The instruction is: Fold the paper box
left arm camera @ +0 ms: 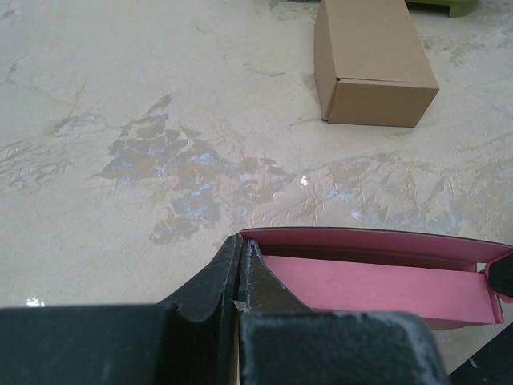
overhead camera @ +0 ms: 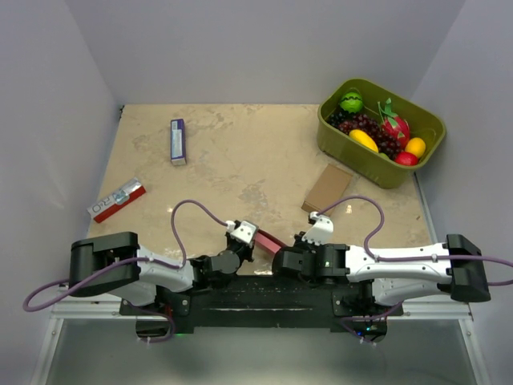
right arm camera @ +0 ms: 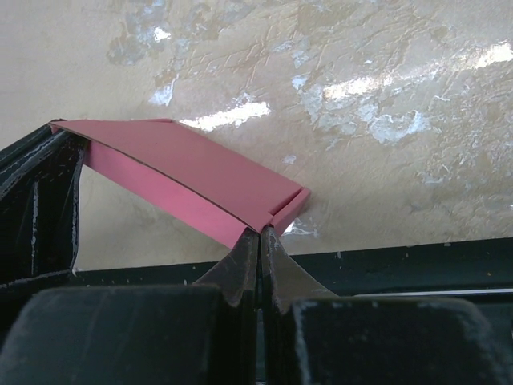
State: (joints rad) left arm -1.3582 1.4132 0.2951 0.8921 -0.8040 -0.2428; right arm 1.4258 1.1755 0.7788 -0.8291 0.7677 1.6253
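The paper box (overhead camera: 268, 240) is a thin pink-red packet held just above the table near its front edge, between my two grippers. In the left wrist view it shows as a partly open pink sleeve (left arm camera: 377, 282), and my left gripper (left arm camera: 243, 245) is shut on its left end wall. My right gripper (right arm camera: 260, 233) is shut on the lower corner edge of the pink card (right arm camera: 192, 170) at the other end. From above, the left gripper (overhead camera: 245, 233) and the right gripper (overhead camera: 298, 241) face each other across the box.
A brown cardboard box (overhead camera: 327, 187) lies behind the right gripper, and also shows in the left wrist view (left arm camera: 370, 64). A green tub of fruit (overhead camera: 425, 120) stands back right. A blue-white packet (overhead camera: 178, 141) and a red-and-white packet (overhead camera: 117, 200) lie to the left.
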